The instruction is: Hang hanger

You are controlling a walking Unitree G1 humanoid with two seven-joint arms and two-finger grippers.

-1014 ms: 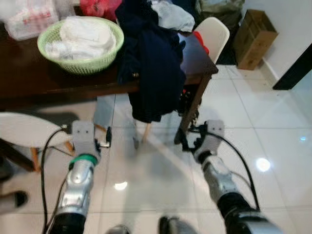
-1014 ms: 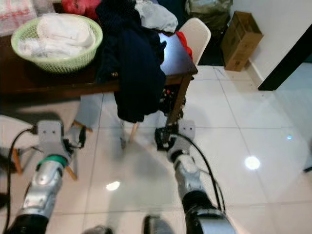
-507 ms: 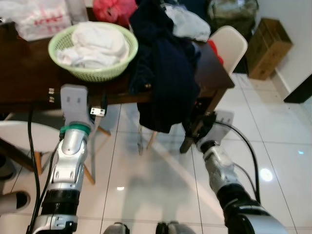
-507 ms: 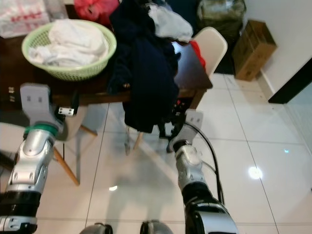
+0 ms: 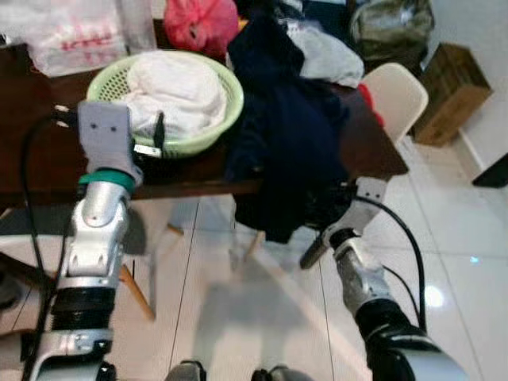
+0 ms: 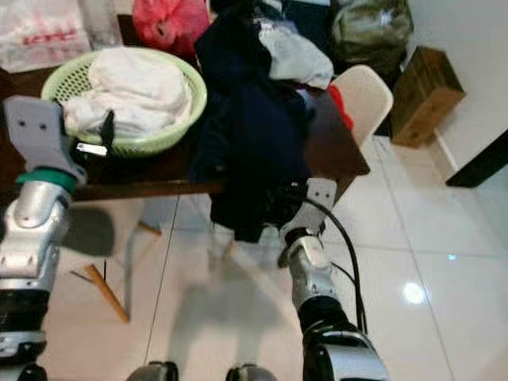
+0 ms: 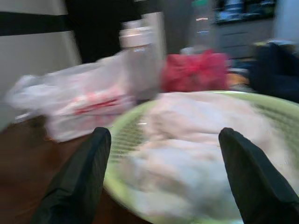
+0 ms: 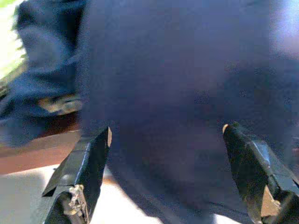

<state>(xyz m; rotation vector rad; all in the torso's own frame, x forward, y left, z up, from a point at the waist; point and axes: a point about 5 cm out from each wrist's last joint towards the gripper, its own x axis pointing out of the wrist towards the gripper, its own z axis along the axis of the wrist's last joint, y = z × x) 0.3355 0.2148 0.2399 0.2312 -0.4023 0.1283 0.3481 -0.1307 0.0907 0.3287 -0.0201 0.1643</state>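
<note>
While the dark wooden table [image 5: 48, 159] carries a green laundry basket [image 5: 202, 131] of white cloth, the left gripper [image 7: 163, 172] hangs at the basket's near rim, jaws apart. Beside the basket, a navy garment [image 5: 286, 151] drapes over the table's edge; the right gripper [image 8: 166, 168] faces it, jaws apart. I cannot tell where a hanger is.

In front of me a dark wooden table [image 5: 48, 159] carries a green basket [image 5: 226, 111] of white laundry, a clear plastic bag [image 5: 75, 40], a red bag [image 5: 198, 22], and a dark navy garment [image 5: 286, 151] draped over its edge.
</note>
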